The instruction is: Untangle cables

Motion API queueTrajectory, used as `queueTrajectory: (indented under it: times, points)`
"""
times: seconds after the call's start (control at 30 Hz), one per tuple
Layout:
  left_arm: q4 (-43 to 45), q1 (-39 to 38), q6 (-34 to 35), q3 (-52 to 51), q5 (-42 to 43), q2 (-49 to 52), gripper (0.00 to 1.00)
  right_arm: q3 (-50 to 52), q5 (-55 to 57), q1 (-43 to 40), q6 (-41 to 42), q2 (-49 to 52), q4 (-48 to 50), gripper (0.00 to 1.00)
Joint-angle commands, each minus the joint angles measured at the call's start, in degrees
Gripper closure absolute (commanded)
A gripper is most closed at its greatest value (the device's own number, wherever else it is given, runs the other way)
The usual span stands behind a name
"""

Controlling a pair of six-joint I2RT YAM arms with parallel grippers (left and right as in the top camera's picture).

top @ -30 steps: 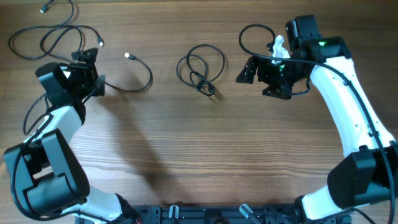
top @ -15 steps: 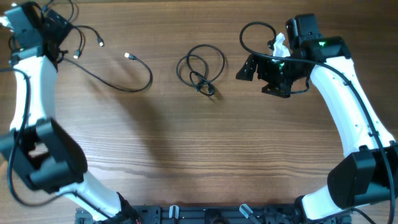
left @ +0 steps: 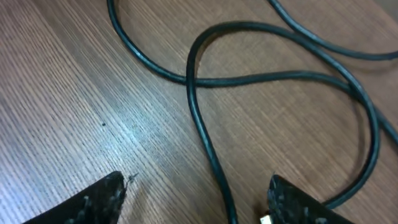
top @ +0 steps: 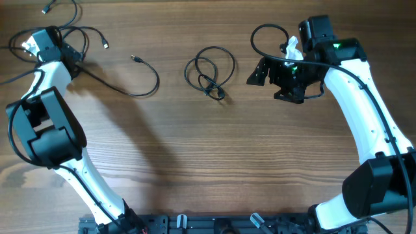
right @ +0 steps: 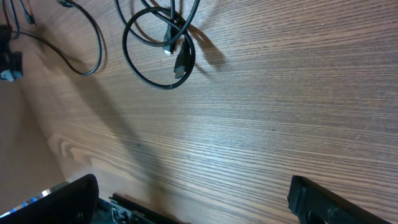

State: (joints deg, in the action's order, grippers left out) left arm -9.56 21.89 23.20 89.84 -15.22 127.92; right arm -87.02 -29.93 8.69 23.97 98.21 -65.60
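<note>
A tangle of thin black cables lies at the far left of the wooden table. One loose strand with a silver tip curves out from it. A small coiled cable sits in the middle, also seen in the right wrist view as the coil. My left gripper is low over the tangle. In the left wrist view the left gripper is open, and a cable strand runs between its fingertips without being clamped. My right gripper hangs open to the right of the coil, with nothing between its fingers.
The black loop beside the right arm is the arm's own cable, and a white crumpled scrap is on its gripper. A black rail runs along the table's front edge between the two arm bases.
The left arm has swung from beside the loose strand up to the far-left corner and settled over the tangle. The right arm and the coil have not moved.
</note>
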Motion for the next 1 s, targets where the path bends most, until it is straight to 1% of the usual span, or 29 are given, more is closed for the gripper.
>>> queueTrajectory:
  times: [0.0, 0.07, 0.1, 0.2, 0.27, 0.33, 0.37, 0.4, 0.43, 0.47, 0.5, 0.57, 0.6, 0.63, 0.67, 0.7, 0.73, 0.83, 0.9, 0.93, 0.97]
  points:
    - [1.0, 0.5, -3.2, 0.2, -1.9, 2.7, 0.28, -0.3, 0.6, 0.1, 0.2, -1.0, -0.1, 0.0]
    - [1.1, 0.5, -3.5, 0.2, -3.8, 3.3, 0.3, -0.3, 0.6, 0.1, 0.2, -1.0, -0.1, 0.0]
    - [1.0, 0.8, -3.5, 0.2, -3.9, 3.4, 0.33, -0.3, 0.6, 0.1, 0.2, -1.0, -0.1, 0.0]
    - [1.0, 1.2, -3.6, 0.2, -3.9, 3.4, 0.35, -0.3, 0.6, 0.1, 0.2, -1.0, -0.1, 0.0]
    - [0.5, 1.3, -3.5, 0.2, -3.9, 3.4, 0.42, -0.3, 0.6, 0.1, 0.2, -1.0, -0.1, 0.0]
    - [-0.1, 1.3, -3.5, 0.2, -3.3, 3.5, 0.42, -0.3, 0.6, 0.1, 0.2, -1.0, 0.0, 0.0]
    - [-0.1, 1.3, -3.5, 0.2, -1.0, 3.8, 0.42, -0.3, 0.6, 0.1, 0.2, -1.0, 0.0, 0.0]
    - [0.3, 1.3, -3.5, 0.2, 1.9, 3.9, 0.39, -0.3, 0.6, 0.1, 0.2, -1.0, 0.0, 0.0]
    - [1.2, 1.3, -3.5, 0.2, 4.1, 3.9, 0.38, -0.3, 0.6, 0.1, 0.2, -1.0, 0.0, 0.0]
    - [1.7, 1.3, -3.5, 0.2, 4.3, 3.9, 0.38, -0.3, 0.6, 0.1, 0.2, -1.0, 0.0, 0.0]
    - [2.0, 1.3, -3.5, 0.2, 4.3, 3.9, 0.41, -0.3, 0.6, 0.1, 0.2, -1.0, 0.0, 0.0]
    - [2.1, 1.4, -3.5, 0.2, 4.3, 4.0, 0.67, -0.3, 0.6, 0.1, 0.2, -1.0, 0.0, 0.0]
    - [2.1, 1.7, -3.5, 0.2, 4.3, 4.1, 0.78, -0.3, 0.6, 0.1, 0.2, -1.0, 0.0, 0.0]
    - [1.9, 2.0, -3.5, 0.2, 4.3, 4.4, 0.85, -0.3, 0.6, 0.1, 0.2, -1.0, 0.0, 0.0]
    - [1.6, 2.3, -3.5, 0.2, 4.3, 4.5, 0.87, -0.3, 0.6, 0.1, 0.2, -1.0, 0.0, 0.0]
    - [1.0, 2.6, -3.5, 0.2, 4.2, 4.5, 0.94, -0.3, 0.5, 0.1, 0.3, -1.0, 0.0, 0.0]
    - [0.8, 2.9, -3.5, 0.2, 4.2, 4.4, 0.96, -0.3, 0.5, 0.1, 0.2, -1.0, 0.0, 0.0]
    - [-0.5, 3.7, -3.5, 0.2, 4.1, 3.6, 0.96, -0.3, 0.5, 0.1, 0.2, -1.0, -0.3, 0.0]
    - [-0.7, 3.7, -3.5, 0.2, 4.1, 1.4, 0.96, -0.3, 0.5, 0.1, 0.2, -1.0, -0.5, 0.0]
    - [-0.7, 3.6, -3.5, 0.2, 4.3, 0.3, 0.84, -0.3, 0.5, 0.1, 0.2, -1.0, -0.5, 0.0]
    - [-0.4, 3.5, -3.5, 0.2, 4.8, -0.4, 0.44, -0.3, 0.6, 0.1, 0.2, -1.0, -0.5, 0.0]
